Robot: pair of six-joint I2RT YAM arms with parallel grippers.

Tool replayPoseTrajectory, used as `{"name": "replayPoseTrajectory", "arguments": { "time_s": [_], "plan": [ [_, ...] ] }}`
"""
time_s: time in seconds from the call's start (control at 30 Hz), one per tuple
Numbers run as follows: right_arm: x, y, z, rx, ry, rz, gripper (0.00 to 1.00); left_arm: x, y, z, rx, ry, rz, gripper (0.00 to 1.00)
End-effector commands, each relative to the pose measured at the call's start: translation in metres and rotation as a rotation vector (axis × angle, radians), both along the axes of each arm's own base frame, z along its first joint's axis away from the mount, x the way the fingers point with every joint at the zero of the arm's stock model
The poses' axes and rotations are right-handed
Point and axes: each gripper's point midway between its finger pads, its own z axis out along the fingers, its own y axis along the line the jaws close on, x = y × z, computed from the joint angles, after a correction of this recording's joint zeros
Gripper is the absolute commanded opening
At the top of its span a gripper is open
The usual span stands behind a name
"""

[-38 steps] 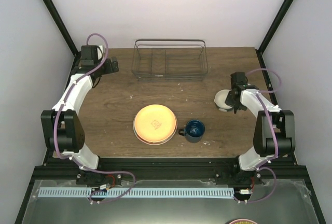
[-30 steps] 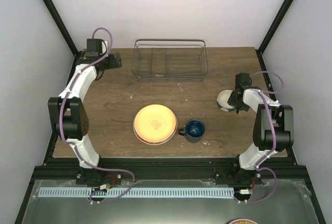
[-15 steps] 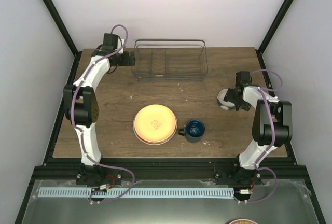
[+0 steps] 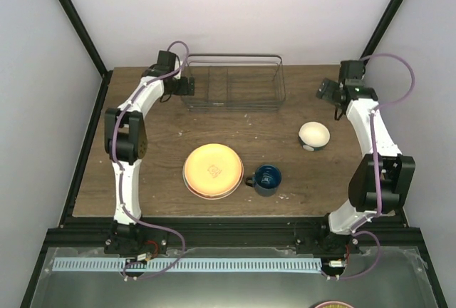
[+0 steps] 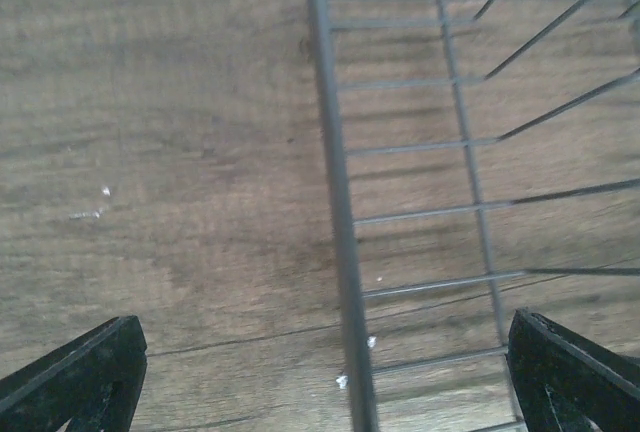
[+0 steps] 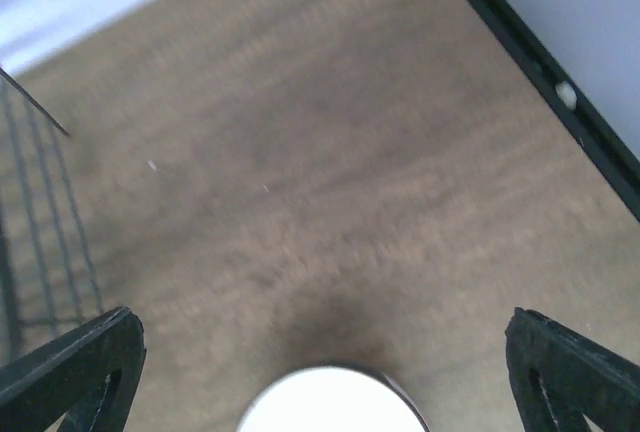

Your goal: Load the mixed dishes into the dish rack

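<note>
Three dishes are sitting on the wooden surface [image 4: 157, 144], in front of the wire dish rack [image 4: 234, 80] at its far edge. The orange-yellow plate [image 4: 212, 170] is lying near the middle, the dark blue mug [image 4: 267, 179] just beside it on the right, and the small white bowl [image 4: 313, 135] farther right. The left jaws are gaping wide, straddling the rack's left rim wire. The right jaws are gaping too, gripping nothing, hovering beyond the bowl.

Lab enclosure, plain white walls [image 4: 235, 8], black frame posts [image 4: 75, 19]
</note>
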Motion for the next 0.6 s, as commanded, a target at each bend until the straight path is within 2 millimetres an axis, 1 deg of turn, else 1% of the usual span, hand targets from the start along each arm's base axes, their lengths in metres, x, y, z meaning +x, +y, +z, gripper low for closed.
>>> {"name": "replayPoseTrajectory", "arguments": {
  "time_s": [0.0,0.1,0.17,0.27,0.33,0.4,0.5,0.57],
  "plan": [
    [0.034,0.006,0.020,0.023,-0.061,0.040,1.00,0.001,0.006,-0.016,0.044,0.029,0.017,1.00],
    [0.062,0.017,0.018,0.049,-0.086,0.079,1.00,0.001,0.008,-0.025,0.060,0.043,0.022,1.00],
    [0.078,0.028,0.011,0.069,-0.086,0.114,1.00,0.000,0.009,-0.033,0.070,0.055,0.022,1.00],
    [0.100,0.048,-0.007,0.092,-0.068,0.181,1.00,-0.004,0.012,-0.042,0.086,0.073,0.024,1.00],
    [0.111,0.065,-0.017,0.100,-0.058,0.227,1.00,-0.006,0.014,-0.046,0.095,0.082,0.026,1.00],
    [0.122,0.086,-0.021,0.100,-0.057,0.282,1.00,-0.009,0.016,-0.048,0.108,0.090,0.026,1.00],
    [0.131,0.116,-0.027,0.095,-0.055,0.354,1.00,-0.011,0.019,-0.048,0.128,0.092,0.025,1.00],
    [0.135,0.131,-0.029,0.097,-0.059,0.384,1.00,-0.013,0.023,-0.048,0.146,0.095,0.030,1.00]
  ]
}}
